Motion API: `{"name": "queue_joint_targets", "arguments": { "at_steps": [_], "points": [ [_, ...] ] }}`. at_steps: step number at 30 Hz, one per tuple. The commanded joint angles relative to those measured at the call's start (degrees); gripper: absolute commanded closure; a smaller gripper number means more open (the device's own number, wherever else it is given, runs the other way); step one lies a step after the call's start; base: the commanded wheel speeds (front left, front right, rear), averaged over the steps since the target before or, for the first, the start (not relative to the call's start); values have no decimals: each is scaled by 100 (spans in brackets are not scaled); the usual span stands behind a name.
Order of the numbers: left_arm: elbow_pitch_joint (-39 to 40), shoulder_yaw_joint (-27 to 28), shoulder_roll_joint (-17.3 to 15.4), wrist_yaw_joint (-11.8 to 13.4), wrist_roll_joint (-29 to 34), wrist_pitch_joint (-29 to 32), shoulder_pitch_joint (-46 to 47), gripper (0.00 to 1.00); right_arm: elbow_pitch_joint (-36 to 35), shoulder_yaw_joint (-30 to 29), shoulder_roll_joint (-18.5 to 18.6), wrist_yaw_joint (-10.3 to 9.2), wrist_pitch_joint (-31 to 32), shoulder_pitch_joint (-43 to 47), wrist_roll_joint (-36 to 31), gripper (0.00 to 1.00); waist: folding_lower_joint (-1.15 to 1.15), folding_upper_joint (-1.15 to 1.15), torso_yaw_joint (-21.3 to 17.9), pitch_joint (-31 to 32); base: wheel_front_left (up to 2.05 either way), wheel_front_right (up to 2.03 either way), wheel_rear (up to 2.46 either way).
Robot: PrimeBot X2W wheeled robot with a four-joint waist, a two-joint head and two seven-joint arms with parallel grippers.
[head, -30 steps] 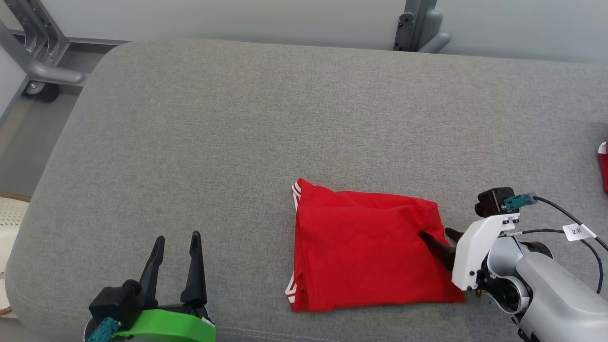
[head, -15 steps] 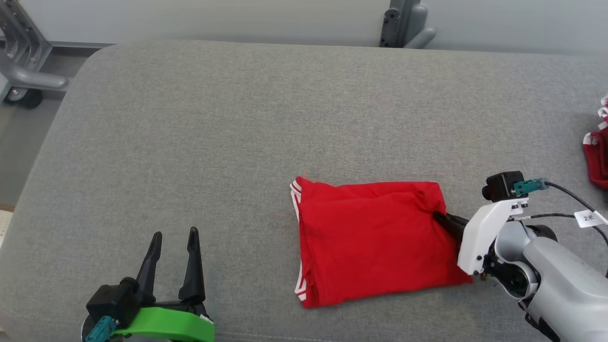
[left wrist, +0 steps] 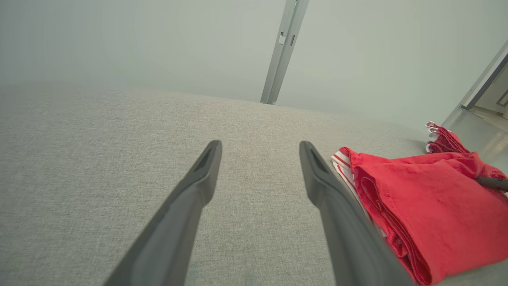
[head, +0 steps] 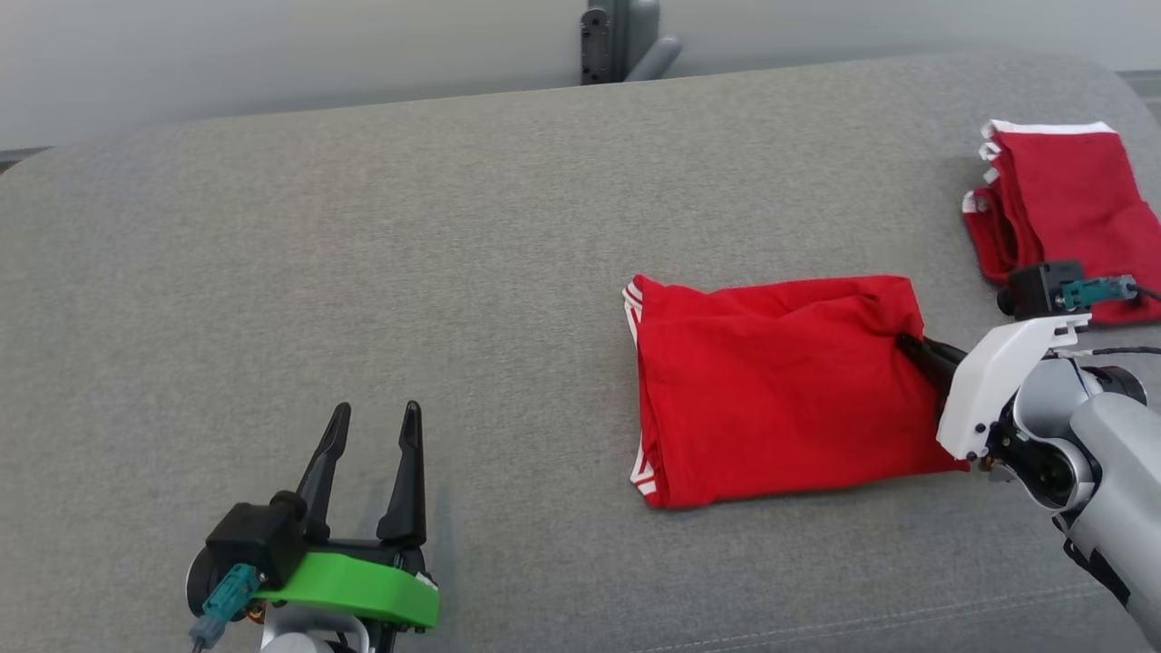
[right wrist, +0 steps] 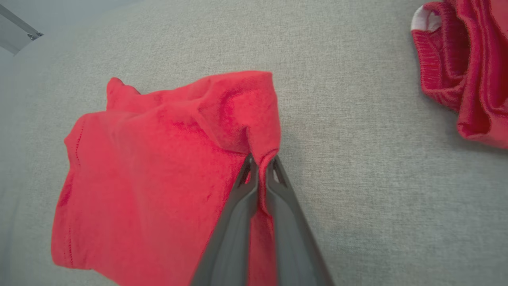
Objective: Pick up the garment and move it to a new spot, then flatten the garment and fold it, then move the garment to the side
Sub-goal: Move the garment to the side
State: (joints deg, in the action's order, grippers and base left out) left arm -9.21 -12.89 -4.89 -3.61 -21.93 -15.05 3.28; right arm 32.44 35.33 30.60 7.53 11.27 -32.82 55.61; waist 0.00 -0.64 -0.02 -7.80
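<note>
Right fingers (right wrist: 236, 214) pinch shut on the right edge of the folded red garment (head: 780, 390), lying on the grey cushion (head: 363, 272). Left fingers (left wrist: 188, 206) gape empty, garment to their right; second red cloth (head: 1061, 199), perhaps folded, beyond.

Two arms, dark tapered jaws, mismatched wrist brackets.
Bright green left wrist bracket (head: 363, 589), white right wrist bracket (head: 998, 381) with small dark screws; black camera block (head: 1039, 288) and teal connector (head: 1093, 292) on each; silver-grey forearm (head: 1116, 472), thin black cables (head: 1116, 350) at the right wrist.
</note>
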Motion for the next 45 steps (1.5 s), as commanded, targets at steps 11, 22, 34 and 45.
{"name": "queue_joint_targets", "arguments": {
  "at_steps": [11,22,34,45],
  "points": [
    [-116,14,-85,-11,136,-14,385,0,-47,-189,25,-10,-31,-338,-177,100,0,64,-1504,-301,0,0,0],
    [-175,39,-69,-19,102,-14,415,0,37,-356,-176,-9,-28,-783,-298,100,0,64,-1350,-289,0,0,0],
    [-140,104,30,-17,83,-14,225,0,421,-679,-257,-9,346,-1673,-743,100,0,64,-909,-171,0,0,0],
    [-113,175,93,-43,94,-14,85,0,787,-1112,-133,-9,660,-2139,-1155,100,0,64,-802,-107,0,0,0]
  ]
}}
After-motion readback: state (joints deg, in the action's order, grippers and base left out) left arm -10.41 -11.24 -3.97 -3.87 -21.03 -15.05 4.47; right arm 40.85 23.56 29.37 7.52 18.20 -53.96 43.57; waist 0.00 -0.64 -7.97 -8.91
